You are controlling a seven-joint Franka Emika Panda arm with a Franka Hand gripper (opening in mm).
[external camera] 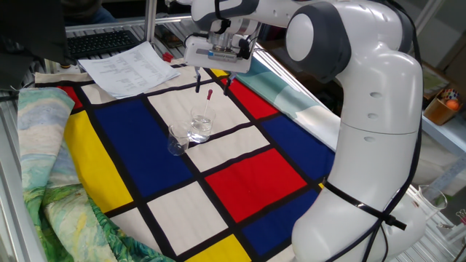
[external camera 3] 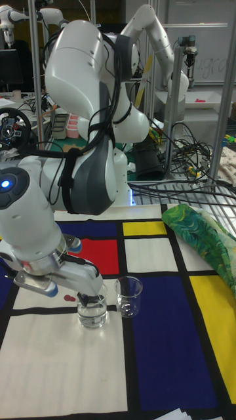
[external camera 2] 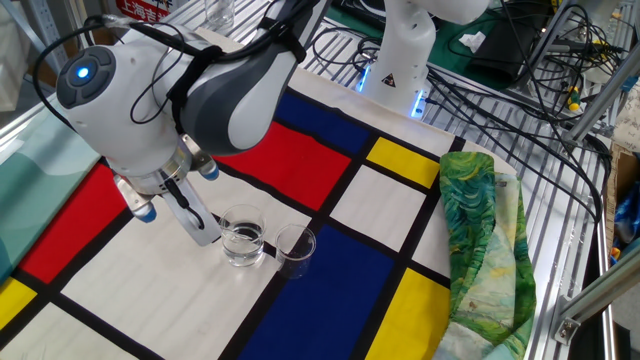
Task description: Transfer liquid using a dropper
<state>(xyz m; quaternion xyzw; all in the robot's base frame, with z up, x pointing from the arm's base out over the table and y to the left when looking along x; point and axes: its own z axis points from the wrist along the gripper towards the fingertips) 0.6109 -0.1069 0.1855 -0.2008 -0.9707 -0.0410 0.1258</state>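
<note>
The gripper (external camera: pixel 211 81) sat right above the wider beaker (external camera: pixel 200 125) with its fingers (external camera: pixel 197 82) spread wide, gripping nothing. The dropper (external camera: pixel 208 105) stood propped in that beaker, red bulb up, just under the open fingers and clear of both. The liquid (external camera 2: pixel 243 243) filled about half the beaker. A second beaker (external camera 2: pixel 295 249) stood just beside the first, on the side away from the gripper in the other fixed view.
</note>
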